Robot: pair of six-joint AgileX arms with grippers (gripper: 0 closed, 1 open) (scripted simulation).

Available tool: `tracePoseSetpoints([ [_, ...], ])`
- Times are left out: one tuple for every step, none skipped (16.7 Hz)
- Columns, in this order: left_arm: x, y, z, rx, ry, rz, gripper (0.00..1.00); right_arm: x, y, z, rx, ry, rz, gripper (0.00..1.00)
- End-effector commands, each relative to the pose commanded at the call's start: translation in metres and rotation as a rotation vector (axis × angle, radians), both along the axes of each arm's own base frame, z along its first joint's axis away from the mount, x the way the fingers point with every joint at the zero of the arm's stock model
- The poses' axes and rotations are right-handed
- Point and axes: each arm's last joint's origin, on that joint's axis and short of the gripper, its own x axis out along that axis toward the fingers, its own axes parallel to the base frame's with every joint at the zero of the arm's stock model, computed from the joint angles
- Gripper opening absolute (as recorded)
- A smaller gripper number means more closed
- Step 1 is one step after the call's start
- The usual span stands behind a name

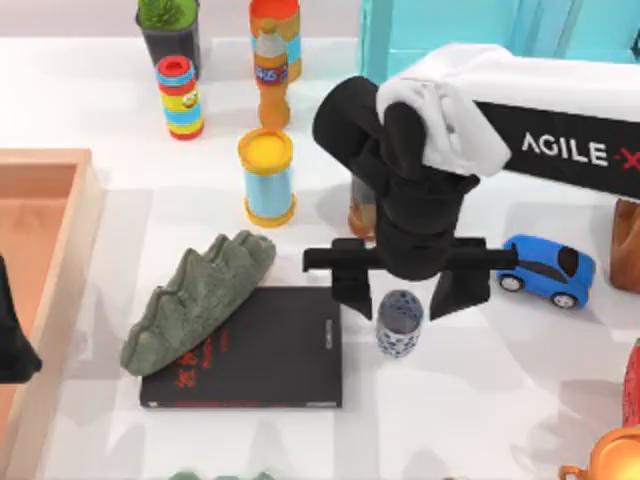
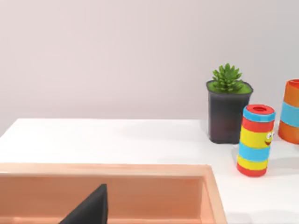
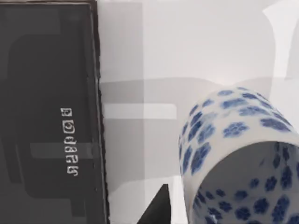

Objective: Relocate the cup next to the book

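At the near edge of the top view a copper-orange mug is cut off at the right corner, and my left arm is parked at the far left edge over the wooden tray, where only a black sliver of it enters; I cannot tell how its fingers stand. The book lies flat on the white table, its left part covered by a grey-green rock-shaped object that hides some of the red lettering. The right wrist view catches the book's edge with small white text, and beside it the cup, cropped so that part of its mouth is out of frame. The right gripper hangs over the cup, its two fingers spread wide, one on each side of the cup and neither clearly touching it; nothing is held. The cup stands upright just beside the book's right edge, a narrow strip of table between them. Farther back, the right arm hides most of a brown object. A blue toy car sits to the right, a yellow-topped canister behind the book, and a striped tube, orange bottle and potted plant at the rear.
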Motion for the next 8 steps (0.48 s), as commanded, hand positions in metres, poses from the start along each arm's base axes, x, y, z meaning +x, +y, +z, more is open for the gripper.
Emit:
tracePoseSetpoints([
  [0.0,0.0,0.0,0.0,0.0,0.0,1.0,0.0,0.0,0.0,0.0,0.0,0.0,0.9],
  [0.0,0.0,0.0,0.0,0.0,0.0,1.0,0.0,0.0,0.0,0.0,0.0,0.0,0.98],
  [0.0,0.0,0.0,0.0,0.0,0.0,1.0,0.0,0.0,0.0,0.0,0.0,0.0,1.0],
  [0.0,0.0,0.0,0.0,0.0,0.0,1.0,0.0,0.0,0.0,0.0,0.0,0.0,1.0],
  [0.0,0.0,0.0,0.0,0.0,0.0,1.0,0.0,0.0,0.0,0.0,0.0,0.0,1.0],
  [0.0,0.0,0.0,0.0,0.0,0.0,1.0,0.0,0.0,0.0,0.0,0.0,0.0,1.0],
  [0.0,0.0,0.0,0.0,0.0,0.0,1.0,0.0,0.0,0.0,0.0,0.0,0.0,1.0],
  [0.0,0.0,0.0,0.0,0.0,0.0,1.0,0.0,0.0,0.0,0.0,0.0,0.0,1.0],
])
